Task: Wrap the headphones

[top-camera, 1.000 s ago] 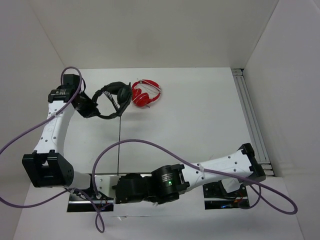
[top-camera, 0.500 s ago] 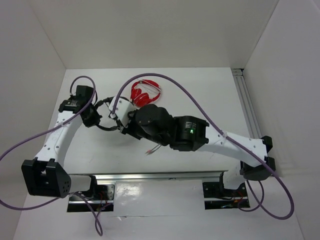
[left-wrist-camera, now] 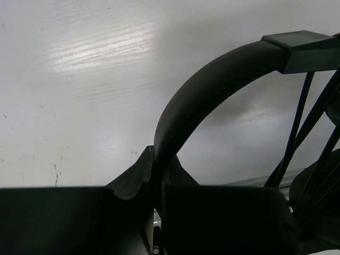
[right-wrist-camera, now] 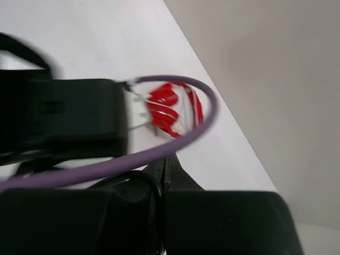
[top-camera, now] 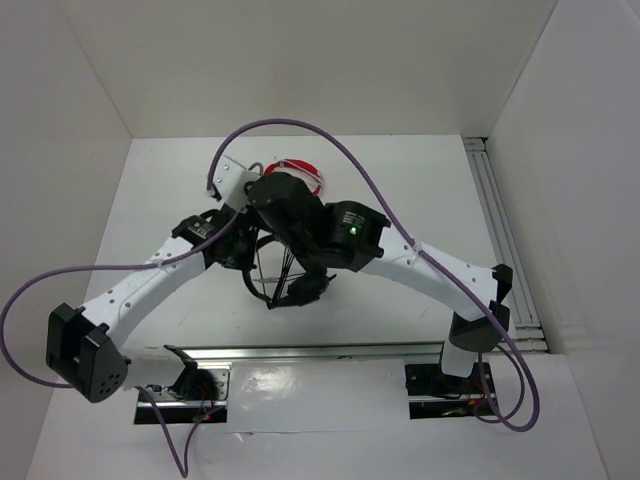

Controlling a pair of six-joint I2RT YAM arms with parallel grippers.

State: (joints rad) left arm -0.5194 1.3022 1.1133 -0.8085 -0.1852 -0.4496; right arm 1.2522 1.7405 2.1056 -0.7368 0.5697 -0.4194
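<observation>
The black headphones (top-camera: 300,292) hang near the table's middle, mostly hidden under both wrists. My left gripper (top-camera: 240,252) is shut on their headband; in the left wrist view the headband (left-wrist-camera: 212,79) arches up from between the fingers of that gripper (left-wrist-camera: 156,162). Thin dark cable strands (top-camera: 263,262) cross the headset, and cable strands (left-wrist-camera: 302,122) also show at the right of the left wrist view. My right gripper (right-wrist-camera: 166,171) is shut, and a thin dark cable (right-wrist-camera: 154,183) curls into its closed fingers. In the top view its own arm hides it.
Red headphones (top-camera: 300,167) lie at the back, just beyond the right wrist, and the red headphones (right-wrist-camera: 172,106) are blurred in the right wrist view. A purple arm cable (top-camera: 300,128) loops high above them. An aluminium rail (top-camera: 505,240) lines the right wall. White walls enclose the table.
The right arm swung from the front edge up over the headphones. The left arm carried the headphones from the back left toward the middle. The straight, taut cable now crosses the headset in strands.
</observation>
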